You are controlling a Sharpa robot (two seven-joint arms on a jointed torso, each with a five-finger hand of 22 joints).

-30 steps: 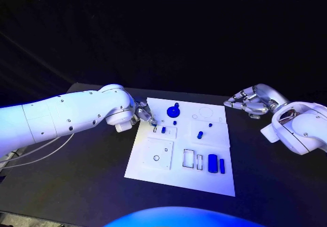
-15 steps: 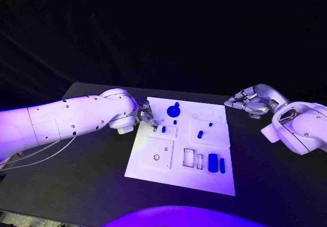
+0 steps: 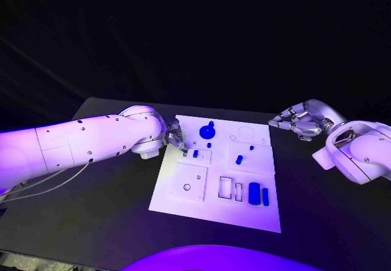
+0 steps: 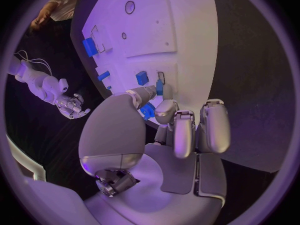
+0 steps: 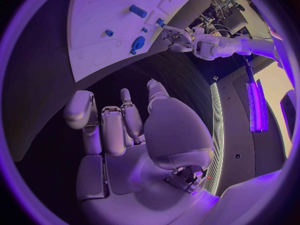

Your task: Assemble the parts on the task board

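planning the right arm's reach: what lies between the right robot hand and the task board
In the head view, only bare black table lies between the right robot hand and the task board; the hand hangs closed beyond the board's far right corner.

Count, head view: one white task board [image 3: 213, 212]. Blue parts on it: one round disc [image 3: 208, 132], two upright blocks [image 3: 254, 193] side by side, four small pegs [image 3: 239, 160]. Two silver hands: left hand [image 3: 174, 139], right hand [image 3: 298, 123].

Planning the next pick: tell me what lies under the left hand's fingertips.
Under the left hand, the white board's far left corner and a small blue piece at its fingertips. The hand appears to grip that piece.
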